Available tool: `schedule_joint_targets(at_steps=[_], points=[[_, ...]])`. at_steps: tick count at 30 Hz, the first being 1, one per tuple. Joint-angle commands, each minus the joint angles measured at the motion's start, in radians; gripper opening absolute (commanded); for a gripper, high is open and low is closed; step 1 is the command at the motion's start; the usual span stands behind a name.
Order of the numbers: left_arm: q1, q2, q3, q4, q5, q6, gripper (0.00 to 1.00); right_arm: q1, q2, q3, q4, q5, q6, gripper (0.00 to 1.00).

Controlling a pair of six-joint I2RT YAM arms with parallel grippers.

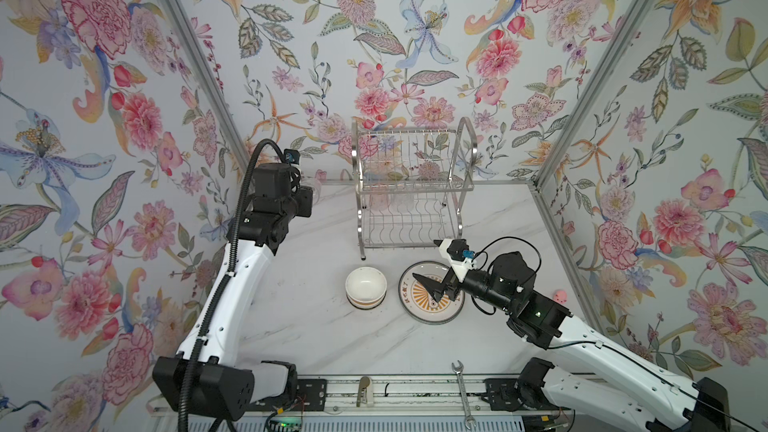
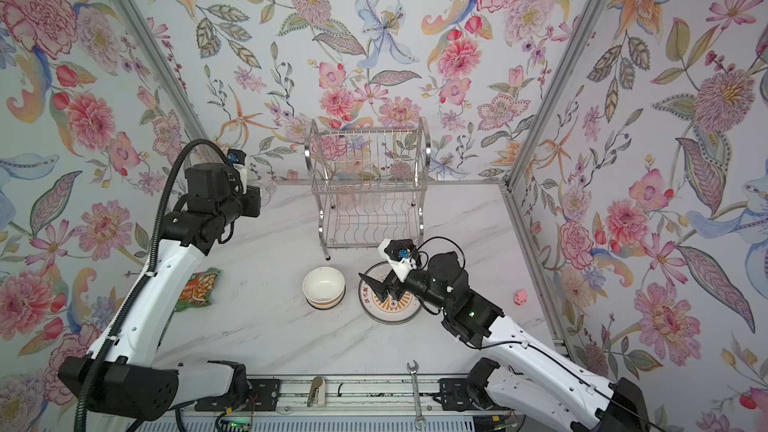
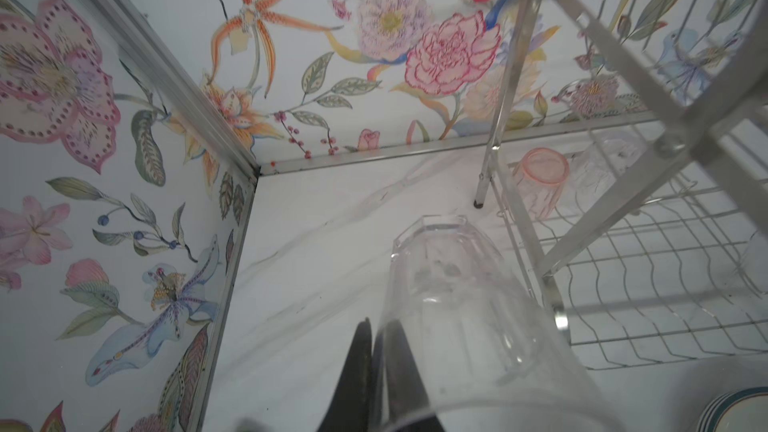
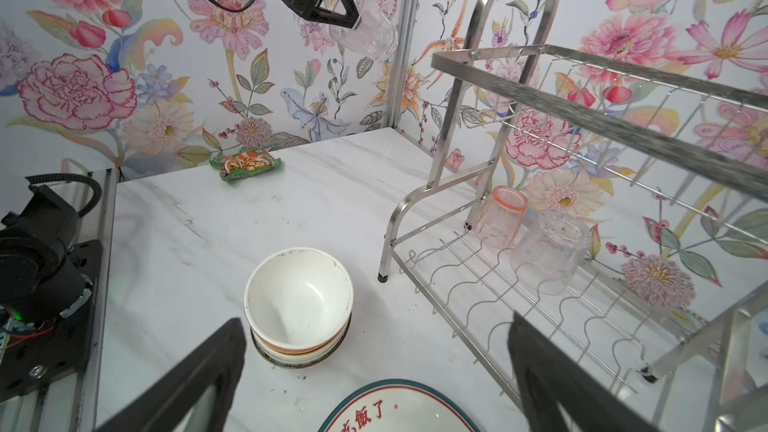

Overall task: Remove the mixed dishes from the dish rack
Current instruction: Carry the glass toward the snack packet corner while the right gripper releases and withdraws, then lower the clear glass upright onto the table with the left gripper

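Left tool (image 3: 376, 326) pinched a tilted tumbler (image 3: 453, 297) by its wall; it might slip and drop. Right tool (image 4: 376, 320) gaped empty.

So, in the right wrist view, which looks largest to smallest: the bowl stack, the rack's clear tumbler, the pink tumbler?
1. bowl stack
2. clear tumbler
3. pink tumbler
The clear one seems nearer the camera, so both tumblers may truly match.

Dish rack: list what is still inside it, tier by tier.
Dish rack, lower tier: a pink tumbler and a clear tumbler, both upside down. Upper tier: bare wires, no dishes. Part of the lower tier is covered by the upper tier's bars.
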Motion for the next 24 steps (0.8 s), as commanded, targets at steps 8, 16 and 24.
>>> schedule_joint_targets(at_steps=[8,16,24], points=[[0.177,0.343,0.204,-0.271,0.044,0.072,0.00,0.121,0.023,-0.004,-0.015,0.154,-0.076,0.99],[0.267,0.596,0.323,-0.291,-0.041,0.075,0.00,0.140,-0.015,-0.006,-0.029,0.200,-0.069,0.99],[0.336,0.715,0.370,-0.259,-0.020,0.053,0.00,0.141,-0.070,-0.014,-0.098,0.258,-0.055,0.99]])
